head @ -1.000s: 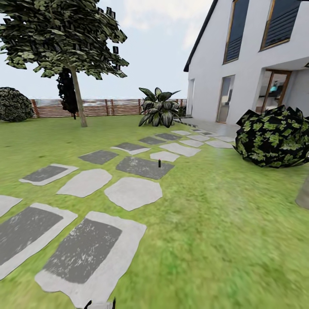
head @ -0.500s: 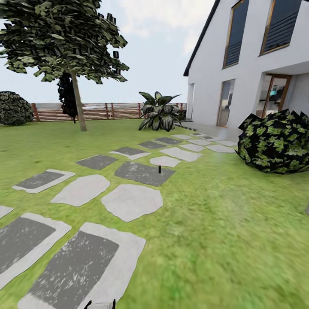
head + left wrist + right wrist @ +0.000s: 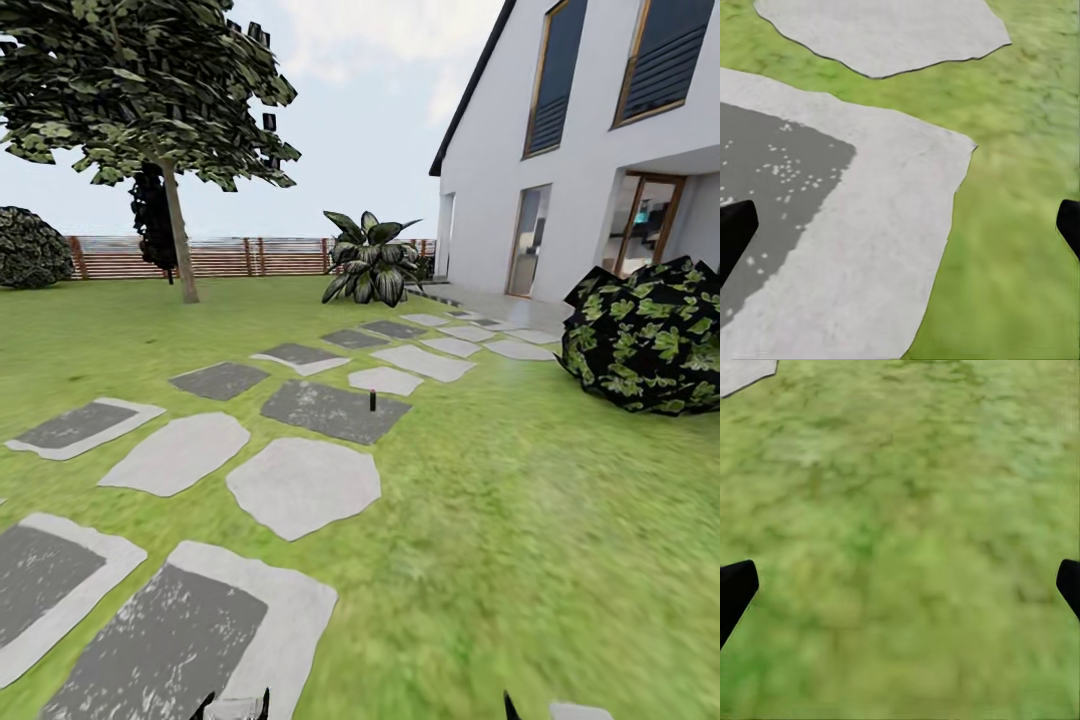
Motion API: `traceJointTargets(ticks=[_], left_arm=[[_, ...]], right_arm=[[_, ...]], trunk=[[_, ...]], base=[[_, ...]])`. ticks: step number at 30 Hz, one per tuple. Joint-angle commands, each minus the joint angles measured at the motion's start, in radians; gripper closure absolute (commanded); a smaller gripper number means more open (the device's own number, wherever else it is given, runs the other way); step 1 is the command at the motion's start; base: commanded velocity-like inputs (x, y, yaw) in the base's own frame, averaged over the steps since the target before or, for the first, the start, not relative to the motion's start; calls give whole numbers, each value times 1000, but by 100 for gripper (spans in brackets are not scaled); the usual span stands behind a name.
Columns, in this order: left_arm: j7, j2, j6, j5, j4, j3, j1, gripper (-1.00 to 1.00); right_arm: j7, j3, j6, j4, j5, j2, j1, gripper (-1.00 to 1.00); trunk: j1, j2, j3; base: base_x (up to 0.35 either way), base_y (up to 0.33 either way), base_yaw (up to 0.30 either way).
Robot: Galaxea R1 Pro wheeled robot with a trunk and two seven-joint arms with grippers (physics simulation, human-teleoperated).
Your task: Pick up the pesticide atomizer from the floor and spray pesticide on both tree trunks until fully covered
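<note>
The pesticide atomizer (image 3: 372, 401) is a tiny black upright thing at the right edge of a dark paving stone, mid-distance ahead in the head view. One tree (image 3: 150, 90) stands at the far left of the lawn, its thin-looking grey-brown trunk (image 3: 181, 240) in front of the fence. My left gripper (image 3: 900, 232) is open over a pale stone slab beside grass, its dark fingertips (image 3: 207, 706) peeking in at the head view's bottom edge. My right gripper (image 3: 900, 592) is open over bare grass. Both grippers are far short of the atomizer and hold nothing.
Grey stepping stones (image 3: 305, 485) run from the near left toward the white house (image 3: 590, 150). A dark leafy bush (image 3: 645, 335) sits at right, a broad-leaved plant (image 3: 372, 258) by the house corner, and a slatted wooden fence (image 3: 250, 256) closes the back. Grass (image 3: 520, 540) lies ahead at right.
The whole head view has shifted as the camera moved: stones slid down and left, the bush moved right. A dark tip of the right gripper has come in at the bottom edge.
</note>
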Motion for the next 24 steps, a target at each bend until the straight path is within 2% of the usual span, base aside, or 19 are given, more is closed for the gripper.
traceJointTargets(ticks=[1,2,7,8,11,14,18,20,24], left_arm=[[0,0,-3,3,-13,0,-2,-100],[0,0,-2,3,-31,0,-3,-100],[3,0,21,1,-229,0,-27,-100],[3,-1,79,2,-317,0,-49,-100],[2,-3,157,2,-385,-1,-63,-100],[1,-4,179,3,-399,-2,-66,-100],[0,-2,189,4,-357,-1,-67,-100],[0,-1,189,3,-339,0,-67,-100],[0,1,188,2,-322,0,-67,-100]], right_arm=[[3,-1,-6,1,-1,1,0,-100],[3,-1,-7,1,-1,1,0,-100],[1,-1,-9,2,-1,0,0,-100],[1,-2,-9,2,-1,-1,0,-100],[1,-2,-8,2,-1,-2,0,-100],[2,-2,-6,0,-1,-3,0,-100],[1,-4,17,-50,-2,-3,0,-100],[2,-4,49,-76,-3,-3,0,-100],[4,-4,169,-127,-5,-6,0,-100]], trunk=[[0,0,-1],[0,0,-1],[0,0,-1],[0,0,-1],[0,0,-1],[0,0,-1],[0,0,-1],[0,0,-1],[0,0,-1]], base=[[327,0,0],[327,0,0],[327,0,0],[328,0,0],[328,0,0],[328,0,0],[329,0,0],[329,0,0],[329,0,0]])
